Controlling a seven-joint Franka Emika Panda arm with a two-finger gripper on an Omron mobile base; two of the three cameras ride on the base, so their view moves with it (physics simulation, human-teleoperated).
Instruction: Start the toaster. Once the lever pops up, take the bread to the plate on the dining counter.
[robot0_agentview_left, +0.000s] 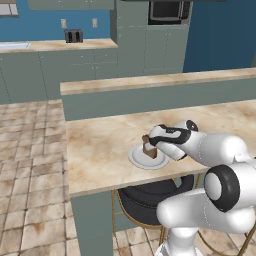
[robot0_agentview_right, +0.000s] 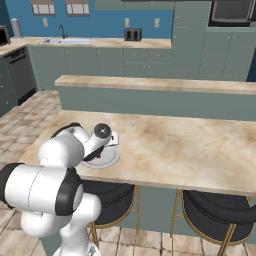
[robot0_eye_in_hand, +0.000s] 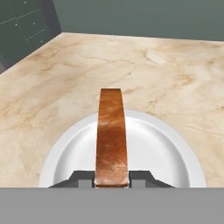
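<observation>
Pinching the bread (robot0_eye_in_hand: 111, 135) edge-on btwn its fingers, the gripper (robot0_eye_in_hand: 111, 183) hangs over the plate (robot0_eye_in_hand: 162, 144) on the dining counter (robot0_eye_in_hand: 175, 78), prob so the slice drops w/in the rim.

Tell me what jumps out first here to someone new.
The end effector pinching the bread edge-on, right over the white plate near the front left edge of the dining counter. Next, the big white arm reaching in over the counter's front edge. Far back, the dark toaster sits on the kitchen counter against the blue wall.
</observation>
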